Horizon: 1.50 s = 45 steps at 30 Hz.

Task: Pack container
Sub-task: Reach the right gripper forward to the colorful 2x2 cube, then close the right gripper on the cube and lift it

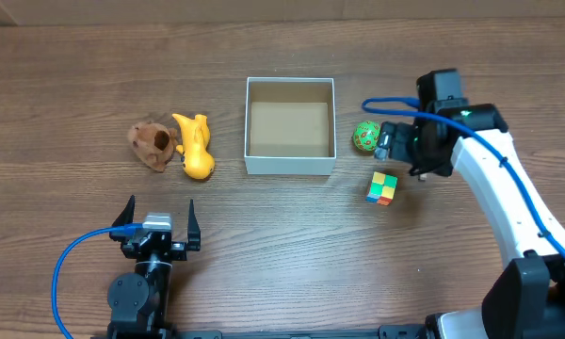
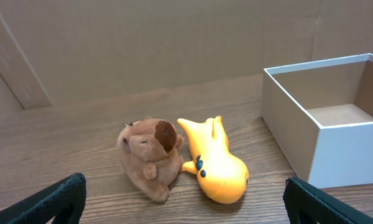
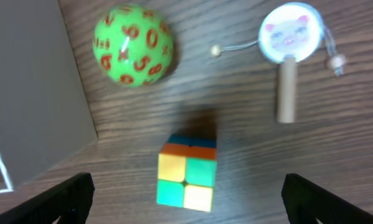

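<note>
The container [image 1: 290, 167], a square white-walled box with a brown cardboard floor, stands empty at the table's middle; it also shows in the left wrist view [image 2: 295, 124] and the right wrist view [image 3: 37, 99]. A brown plush [image 1: 153, 146] [image 2: 150, 152] and a yellow toy [image 1: 195, 146] [image 2: 216, 165] lie touching, left of it. A green numbered ball [image 1: 365, 137] [image 3: 133, 45] and a colour cube [image 1: 382, 187] [image 3: 186, 174] lie right of it. My right gripper [image 1: 400, 155] [image 3: 188, 202] is open above the cube. My left gripper [image 1: 157, 218] [image 2: 185, 202] is open and empty, short of the plush.
A small rattle drum with a pig face and wooden handle [image 3: 291, 37] lies right of the ball, hidden under my right arm in the overhead view. Blue cables run along both arms.
</note>
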Motion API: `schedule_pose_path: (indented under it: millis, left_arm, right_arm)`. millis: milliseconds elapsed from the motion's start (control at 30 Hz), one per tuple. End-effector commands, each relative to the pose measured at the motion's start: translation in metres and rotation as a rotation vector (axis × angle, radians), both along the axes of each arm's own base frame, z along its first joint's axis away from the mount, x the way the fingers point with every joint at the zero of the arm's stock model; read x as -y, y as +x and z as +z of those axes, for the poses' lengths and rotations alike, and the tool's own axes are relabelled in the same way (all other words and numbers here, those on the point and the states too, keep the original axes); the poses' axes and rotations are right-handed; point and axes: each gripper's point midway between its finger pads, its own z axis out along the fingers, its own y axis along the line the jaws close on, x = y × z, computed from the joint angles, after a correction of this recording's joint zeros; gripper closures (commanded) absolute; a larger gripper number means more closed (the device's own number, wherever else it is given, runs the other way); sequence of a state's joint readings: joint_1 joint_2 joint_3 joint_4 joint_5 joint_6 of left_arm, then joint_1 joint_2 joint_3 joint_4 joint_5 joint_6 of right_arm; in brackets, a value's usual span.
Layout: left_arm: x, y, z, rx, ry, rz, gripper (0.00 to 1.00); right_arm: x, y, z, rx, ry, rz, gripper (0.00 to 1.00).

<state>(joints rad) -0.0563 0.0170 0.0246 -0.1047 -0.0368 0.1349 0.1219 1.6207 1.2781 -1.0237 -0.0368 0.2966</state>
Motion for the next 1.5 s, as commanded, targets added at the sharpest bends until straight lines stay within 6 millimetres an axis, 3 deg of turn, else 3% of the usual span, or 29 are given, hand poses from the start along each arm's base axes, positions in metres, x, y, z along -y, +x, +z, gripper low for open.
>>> schedule_pose_path:
  millis: [0, 200, 400, 700, 1067, 1300, 1467]
  left_arm:
    - [0.0, 0.0, -0.001, 0.003, 0.014, -0.005, 0.0]
    - [0.0, 0.0, -0.001, 0.003, 0.014, -0.005, 0.0]
    - [0.0, 0.0, -0.001, 0.003, 0.014, -0.005, 0.0]
    - [0.0, 0.0, -0.001, 0.003, 0.014, -0.005, 0.0]
    - [0.0, 0.0, -0.001, 0.003, 0.014, -0.005, 0.0]
    - [0.0, 0.0, -0.001, 0.003, 0.014, -0.005, 0.0]
    - [0.0, 0.0, -0.001, 0.003, 0.014, -0.005, 0.0]
  right_arm:
    - [-0.013, -0.014, -0.025, -0.025, -0.014, 0.023, 0.01]
    - [-0.006, -0.023, -0.055, -0.02, -0.111, 0.011, 0.01]
    - [0.0, -0.028, -0.068, -0.02, -0.141, 0.008, 0.01]
    - [-0.003, -0.024, -0.089, -0.01, -0.122, -0.012, 0.11]
    - [-0.006, -0.021, -0.092, -0.005, -0.104, -0.016, 0.19]
    - [-0.01, -0.024, -0.108, -0.052, -0.087, -0.03, 0.21]
    - [-0.01, -0.024, -0.111, -0.057, -0.085, -0.043, 0.34]
